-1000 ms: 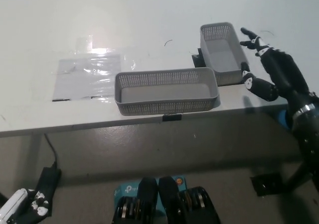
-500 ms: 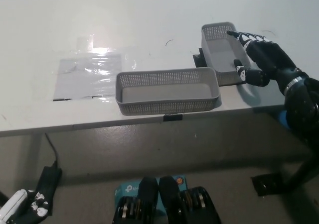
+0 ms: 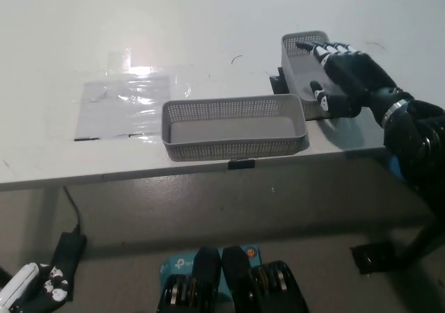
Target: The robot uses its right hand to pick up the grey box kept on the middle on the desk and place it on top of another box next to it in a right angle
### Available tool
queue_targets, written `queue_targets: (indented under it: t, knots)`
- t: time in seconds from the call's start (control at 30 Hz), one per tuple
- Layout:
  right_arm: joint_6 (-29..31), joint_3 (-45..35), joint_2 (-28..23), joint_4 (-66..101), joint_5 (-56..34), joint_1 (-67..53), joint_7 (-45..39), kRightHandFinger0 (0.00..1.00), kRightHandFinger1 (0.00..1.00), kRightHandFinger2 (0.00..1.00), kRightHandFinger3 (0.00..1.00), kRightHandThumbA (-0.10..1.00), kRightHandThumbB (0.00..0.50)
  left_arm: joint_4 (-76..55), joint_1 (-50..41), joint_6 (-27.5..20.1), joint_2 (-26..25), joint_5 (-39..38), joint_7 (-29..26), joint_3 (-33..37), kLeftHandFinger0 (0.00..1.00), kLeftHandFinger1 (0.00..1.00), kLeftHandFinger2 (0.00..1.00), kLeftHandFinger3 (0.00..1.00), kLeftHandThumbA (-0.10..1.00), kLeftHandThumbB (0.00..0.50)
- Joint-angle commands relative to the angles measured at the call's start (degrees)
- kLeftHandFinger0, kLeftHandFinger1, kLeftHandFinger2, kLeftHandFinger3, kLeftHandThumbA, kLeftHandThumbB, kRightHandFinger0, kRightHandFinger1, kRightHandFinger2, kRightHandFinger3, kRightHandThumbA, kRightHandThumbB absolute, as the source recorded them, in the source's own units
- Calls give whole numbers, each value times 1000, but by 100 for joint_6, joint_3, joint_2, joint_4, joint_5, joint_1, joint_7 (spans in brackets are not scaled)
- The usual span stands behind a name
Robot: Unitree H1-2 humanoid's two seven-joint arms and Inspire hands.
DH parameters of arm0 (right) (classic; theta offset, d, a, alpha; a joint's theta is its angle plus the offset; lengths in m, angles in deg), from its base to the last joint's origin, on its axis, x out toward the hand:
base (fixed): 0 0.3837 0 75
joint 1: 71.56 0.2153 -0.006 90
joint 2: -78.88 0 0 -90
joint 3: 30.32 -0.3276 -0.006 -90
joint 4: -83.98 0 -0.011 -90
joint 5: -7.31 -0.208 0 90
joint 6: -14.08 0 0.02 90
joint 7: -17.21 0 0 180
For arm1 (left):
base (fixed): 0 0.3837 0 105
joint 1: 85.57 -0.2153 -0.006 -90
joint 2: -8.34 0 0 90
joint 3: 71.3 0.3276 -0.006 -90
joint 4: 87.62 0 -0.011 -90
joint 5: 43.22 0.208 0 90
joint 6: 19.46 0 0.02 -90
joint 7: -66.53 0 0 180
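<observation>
Two grey mesh boxes stand on the white desk (image 3: pixel 208 21). The long one (image 3: pixel 233 127) lies crosswise near the desk's front edge, in the middle. The second grey box (image 3: pixel 304 73) lies lengthwise to its right. My black right hand (image 3: pixel 341 76) is over the right side of that second box, open, fingers stretched over its rim and thumb down by its near end. Nothing is held. My white left hand (image 3: pixel 31 289) rests low at the bottom left, below the desk.
A clear plastic sheet (image 3: pixel 125 104) is taped to the desk left of the long box. A small black block (image 3: pixel 276 83) sits at the left side of the second box. A black clip (image 3: pixel 239 164) sits on the desk's front edge. Cable and box lie on the floor.
My right hand has moved left from beside the second box to over its right rim, fingers reaching across it. The boxes have not moved.
</observation>
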Motion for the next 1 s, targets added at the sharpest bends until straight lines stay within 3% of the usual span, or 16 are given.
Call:
queue_targets:
  t: [0.0, 0.13, 0.37, 0.8, 0.97]
  knots:
    - [197, 102, -29, 9, 198, 156, -175, 1000, 1000, 1000, 1000, 270, 344, -161, 21, -20, -204, -39, 74, -104, 0, 0, 9, 131, -100, 500]
    - [222, 233, -71, -165, 275, 112, -221, 1000, 1000, 1000, 1000, 257, 328, -241, 7, 87, -198, -49, 50, -154, 0, 0, 4, 141, -100, 500]
    - [267, 250, -129, -535, 345, 104, -146, 1000, 1000, 1000, 1000, 190, 349, -236, -39, 62, -198, -22, 29, -190, 0, 0, 0, 118, -100, 500]
    - [387, 247, -37, -1495, 653, 404, 320, 1000, 1000, 1000, 1000, 161, 311, -381, -228, 89, -176, 67, -41, -251, 0, 0, 1, 89, -100, 500]
    - [412, 393, 161, -1746, 812, 468, 426, 1000, 1000, 1000, 1000, 192, 291, -341, -258, -116, -181, 101, -57, -285, 0, 0, 0, 89, -100, 500]
